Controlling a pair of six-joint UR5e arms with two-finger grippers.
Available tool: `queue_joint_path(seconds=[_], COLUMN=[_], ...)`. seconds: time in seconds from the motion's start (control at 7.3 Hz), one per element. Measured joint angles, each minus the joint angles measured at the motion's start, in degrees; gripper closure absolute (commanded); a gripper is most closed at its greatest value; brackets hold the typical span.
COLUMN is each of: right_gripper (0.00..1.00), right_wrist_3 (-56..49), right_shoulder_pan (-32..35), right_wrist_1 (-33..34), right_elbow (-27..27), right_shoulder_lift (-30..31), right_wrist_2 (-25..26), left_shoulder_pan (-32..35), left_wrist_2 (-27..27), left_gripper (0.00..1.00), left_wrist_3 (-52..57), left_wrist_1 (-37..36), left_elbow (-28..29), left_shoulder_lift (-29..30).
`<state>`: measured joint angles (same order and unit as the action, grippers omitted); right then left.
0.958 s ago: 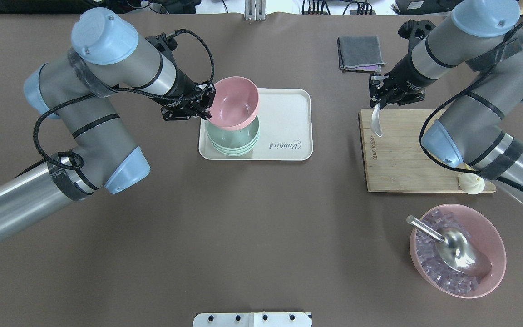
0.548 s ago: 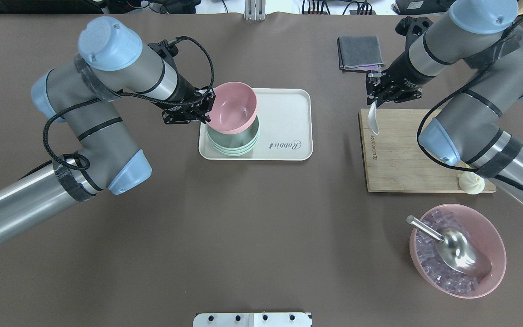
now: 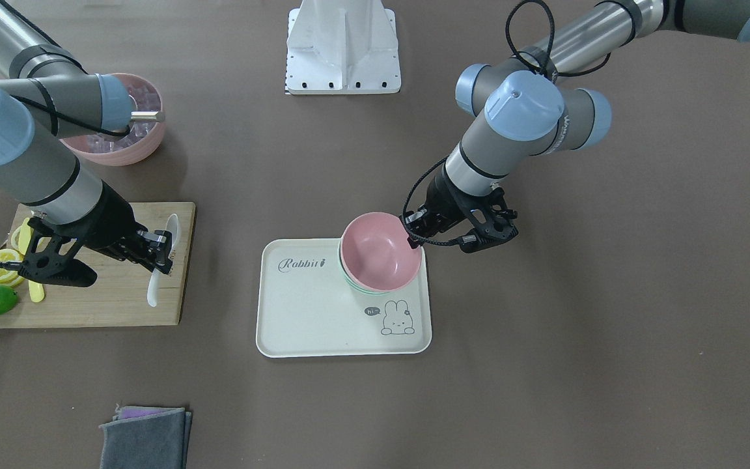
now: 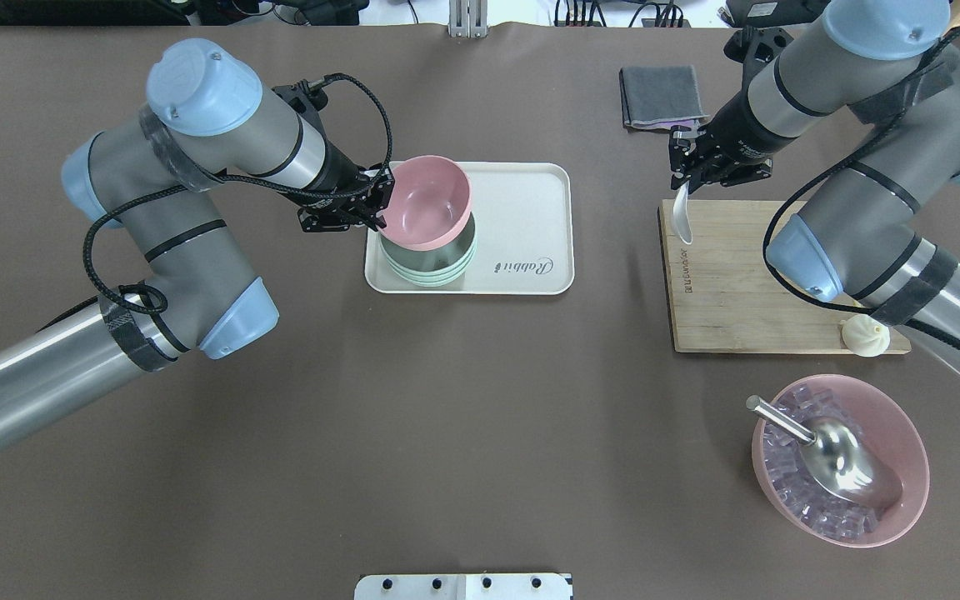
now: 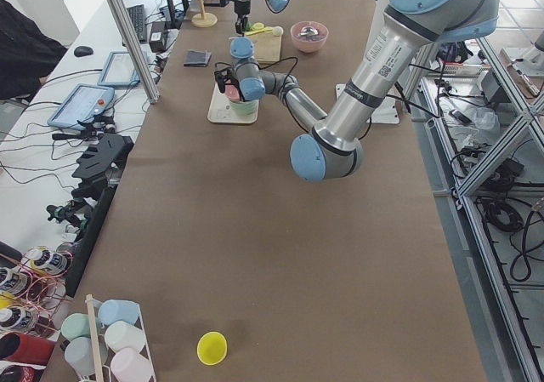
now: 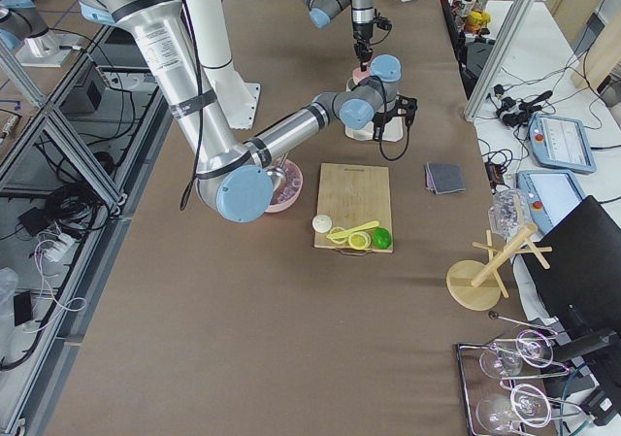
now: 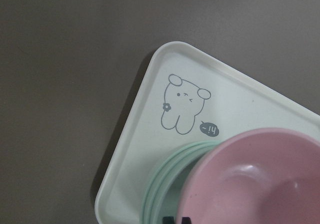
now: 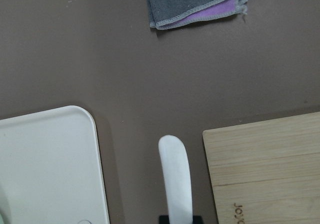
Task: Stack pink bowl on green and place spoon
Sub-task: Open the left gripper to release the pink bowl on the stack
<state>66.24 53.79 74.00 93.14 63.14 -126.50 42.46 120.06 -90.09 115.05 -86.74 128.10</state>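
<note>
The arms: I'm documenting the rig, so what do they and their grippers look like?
The left arm and right arm are silver-grey tubes with pale blue joint caps and black strap bands. A black cable loops along each. The left gripper and right gripper are black.

From my remote seat I see a plain pink bowl (image 4: 428, 200); pale green bowls (image 4: 426, 268); a cream tray (image 4: 522, 208) printed with a grey rabbit drawing (image 3: 400, 319) and grey lettering (image 4: 523, 267); a white spoon (image 4: 683, 223); a tan wood-grain board (image 4: 747, 283); a grey cloth (image 4: 662, 94) edged purple; a dull brown table (image 4: 480, 417).
</note>
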Motion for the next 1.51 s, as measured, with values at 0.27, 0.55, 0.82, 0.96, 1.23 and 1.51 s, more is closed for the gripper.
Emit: queue_joint_path(seconds=[0.27,0.55,0.82,0.96,1.23,1.51], right_gripper=[1.0,1.0,1.0,1.0,1.0,1.0], right_wrist_3=[0.1,0.1,0.04,0.03,0.04,0.79], right_shoulder_pan=[0.0,0.0,0.0,0.0,0.0,0.0], right_wrist_1=[-0.02,-0.04,-0.08,-0.08,-0.09,-0.04], right_elbow=[0.0,-0.05,-0.06,-0.07,-0.06,0.14], right_shoulder_lift=[-0.03,-0.04,-0.04,-0.04,-0.06,-1.05], right_wrist_2=[0.02,0.01,0.0,0.02,-0.05,-0.23], left_shoulder_pan=[-0.56,-0.9,-0.96,-0.96,-0.79,0.39], left_wrist_2=[0.1,0.09,0.11,0.11,-0.07,-0.09], left_gripper=[1.0,1.0,0.19,0.03,0.02,0.02], left_wrist_3=[0.0,0.0,0.0,0.0,-0.28,-0.25], left_wrist_1=[-0.06,-0.08,-0.07,-0.03,-0.11,-0.35], left_elbow=[-0.07,-0.09,-0.18,-0.22,-0.44,-1.6], left_shoulder_lift=[-0.04,-0.04,-0.08,-0.13,-0.26,-0.56])
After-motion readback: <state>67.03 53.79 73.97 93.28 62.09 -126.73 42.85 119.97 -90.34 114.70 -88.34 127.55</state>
